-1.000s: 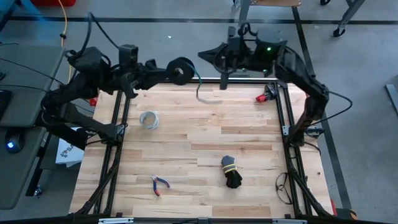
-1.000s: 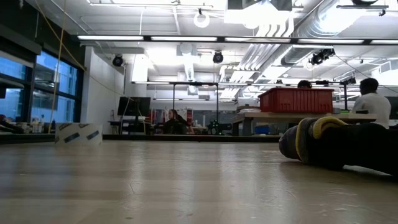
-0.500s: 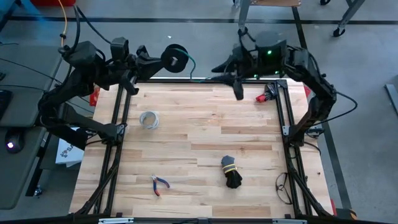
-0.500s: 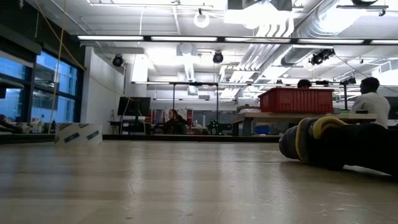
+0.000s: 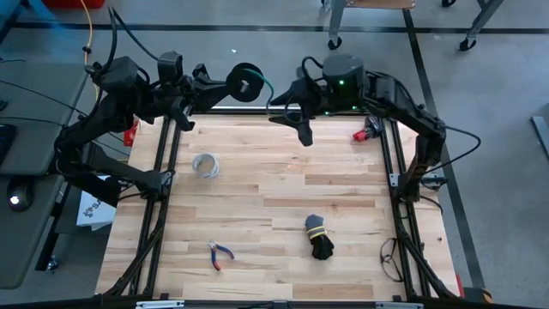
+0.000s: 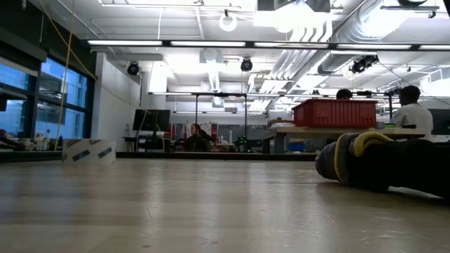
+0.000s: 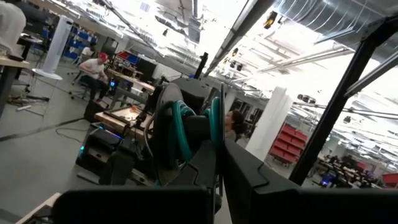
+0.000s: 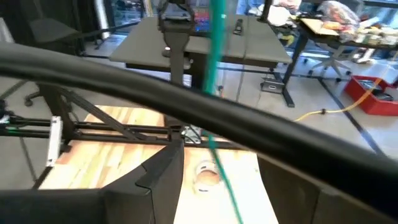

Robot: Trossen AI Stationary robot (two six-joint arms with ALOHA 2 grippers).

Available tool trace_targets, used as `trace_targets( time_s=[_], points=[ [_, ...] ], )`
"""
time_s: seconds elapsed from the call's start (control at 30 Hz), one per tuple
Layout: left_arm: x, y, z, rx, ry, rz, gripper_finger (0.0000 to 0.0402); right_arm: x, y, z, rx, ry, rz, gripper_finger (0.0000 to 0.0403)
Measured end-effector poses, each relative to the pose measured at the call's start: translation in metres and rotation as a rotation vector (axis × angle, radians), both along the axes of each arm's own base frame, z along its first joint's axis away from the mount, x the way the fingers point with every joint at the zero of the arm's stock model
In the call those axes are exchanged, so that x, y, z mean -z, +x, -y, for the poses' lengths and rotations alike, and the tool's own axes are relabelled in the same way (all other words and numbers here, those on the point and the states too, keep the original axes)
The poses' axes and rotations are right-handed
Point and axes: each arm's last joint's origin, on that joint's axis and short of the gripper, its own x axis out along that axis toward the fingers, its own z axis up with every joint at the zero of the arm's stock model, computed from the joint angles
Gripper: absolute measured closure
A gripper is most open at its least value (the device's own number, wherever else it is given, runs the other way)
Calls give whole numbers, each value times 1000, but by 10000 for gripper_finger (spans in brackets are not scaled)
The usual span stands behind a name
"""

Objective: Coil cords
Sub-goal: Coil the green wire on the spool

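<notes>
The dark-green cord is a small dark round coil (image 5: 246,83) at my left gripper (image 5: 225,87), held in the air over the table's far edge. The left wrist view shows its green loops (image 7: 181,132) right ahead of my shut fingers. A thin green tail (image 5: 268,89) runs from the coil toward my right gripper (image 5: 290,125), which hovers just right of the coil. In the right wrist view the tail (image 8: 217,81) passes between the open fingers of my right gripper (image 8: 221,183). No gripper shows in the low view. My left gripper is shut on the coil, which sits at the free ends of its fingers (image 7: 214,177), lifted clear of the table. The fingers reach level from the table's left. The coil itself hides which part they have. My right gripper has the green tail (image 8: 225,180) running between its spread fingers; I cannot tell whether they touch it.
A pale grey-white ring (image 5: 205,165) lies left of the table's middle. Small pliers (image 5: 220,254) lie near the front edge. A black cord bundle with a yellow tie (image 5: 319,238) lies at the front right and shows close in the low view (image 6: 380,165). A red object (image 5: 369,132) sits at the far right.
My left gripper has carried the coil a little toward the far edge. My right gripper has swung toward the table's right edge and then back left toward the coil. The green tail hung down over the table before; it is now drawn up between coil and right gripper.
</notes>
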Motion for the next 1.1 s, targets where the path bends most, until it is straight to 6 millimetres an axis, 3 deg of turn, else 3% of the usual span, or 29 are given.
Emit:
trace_targets(
  time_s=[0.33,0.63,1.1],
  points=[
    [1,2,0,0,-2,-3,394,0,4,0,-15,-27,15,210],
    [0,1,0,-4,-3,-1,394,0,4,1,-10,-49,20,280],
    [2,5,-1,-25,-10,-9,394,-2,5,-1,-12,-29,38,312]
  ],
)
